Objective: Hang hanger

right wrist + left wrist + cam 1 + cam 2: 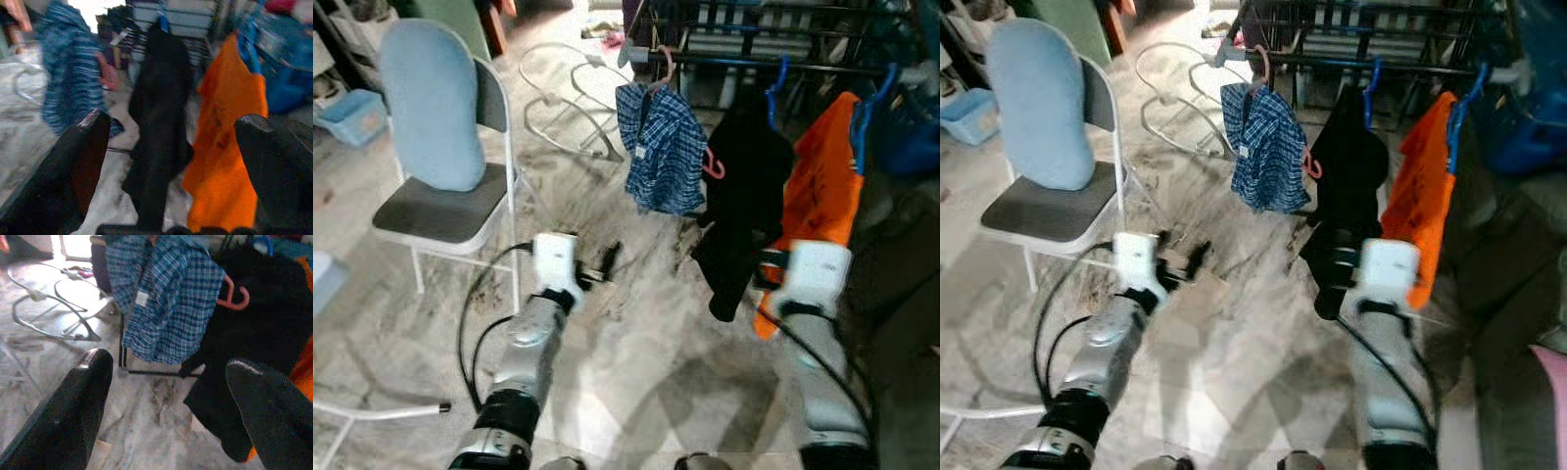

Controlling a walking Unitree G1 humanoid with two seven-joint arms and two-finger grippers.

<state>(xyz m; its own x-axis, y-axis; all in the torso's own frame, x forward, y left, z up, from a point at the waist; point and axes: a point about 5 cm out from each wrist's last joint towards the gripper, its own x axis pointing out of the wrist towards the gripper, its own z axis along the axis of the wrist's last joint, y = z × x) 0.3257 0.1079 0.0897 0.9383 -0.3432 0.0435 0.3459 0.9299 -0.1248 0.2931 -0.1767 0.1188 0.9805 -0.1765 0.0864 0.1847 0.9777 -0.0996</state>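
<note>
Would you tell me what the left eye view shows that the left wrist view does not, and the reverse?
Left eye view alone: the chair with its blue cushion, the rack rail, and both silver arms. Left wrist view alone: a close look between the left gripper fingers, spread open. Both: the plaid shirt, black garment, orange garment and marble floor.

My jaws stand wide apart with nothing between them. Ahead, beyond the gap, a plaid shirt (164, 298) hangs over the marble floor (146, 426). Touching it toward my far jaw hangs a black garment (259, 342), a pink hanger (234, 296) hooked at its edge.
</note>
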